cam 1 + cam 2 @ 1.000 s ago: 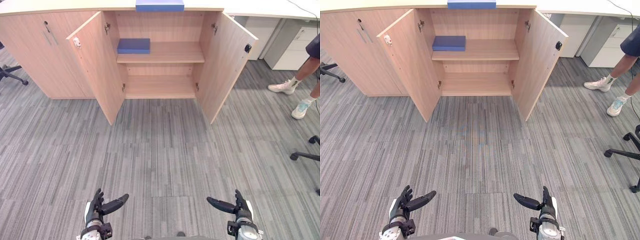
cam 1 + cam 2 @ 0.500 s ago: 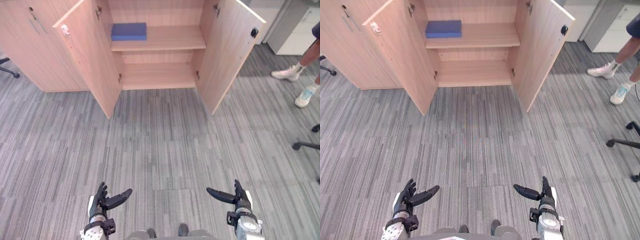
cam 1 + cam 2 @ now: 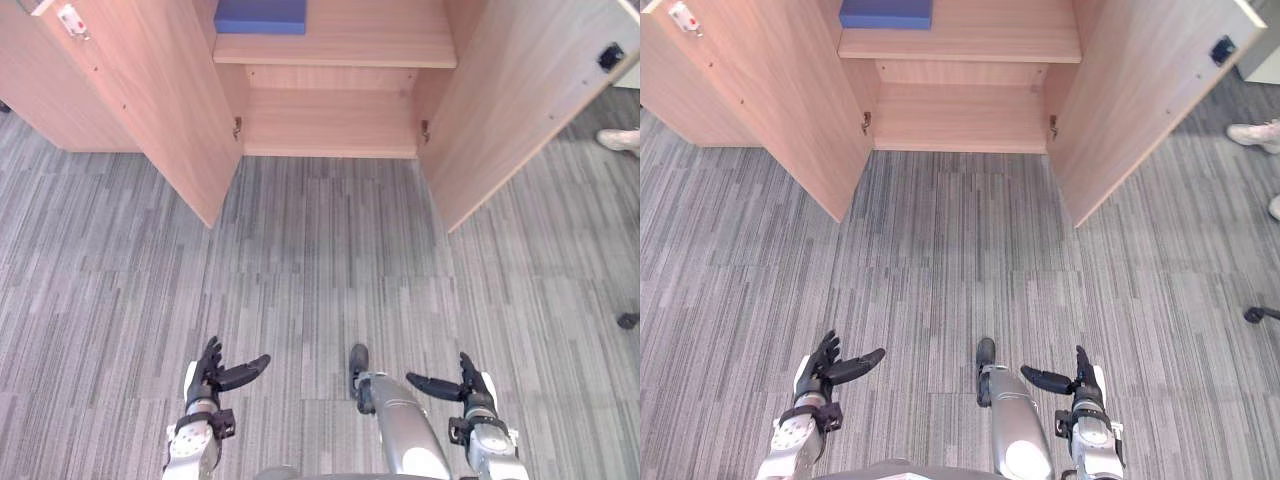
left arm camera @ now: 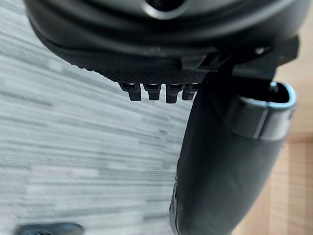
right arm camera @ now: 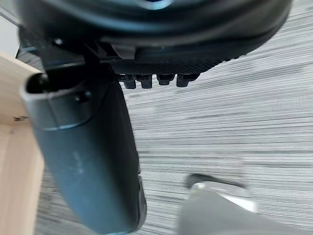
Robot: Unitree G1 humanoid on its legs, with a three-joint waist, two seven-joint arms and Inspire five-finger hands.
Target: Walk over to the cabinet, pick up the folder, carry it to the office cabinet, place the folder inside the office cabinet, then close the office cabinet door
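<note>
Item: blue folder (image 3: 260, 15), flat on the upper shelf (image 3: 380, 45) of the open cabinet (image 3: 330, 120), far left. My left hand (image 3: 207, 377) and right hand (image 3: 470, 392): near, fingers spread, empty. Status, I judge: approach underway; pickup, carrying, placing and door-closing not yet done.

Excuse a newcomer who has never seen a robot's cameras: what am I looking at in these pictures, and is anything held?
This is a two-legged robot with dark fingered hands. The two wide pictures come from cameras on its head, looking down: its left hand and right hand hang open, holding nothing, above grey carpet. Ahead stands a wooden cabinet with both doors open; a blue folder lies on its upper shelf. A person's shoe shows at the right. The two close pictures come from cameras on the wrists, each looking along its own hand at the carpet.
</note>
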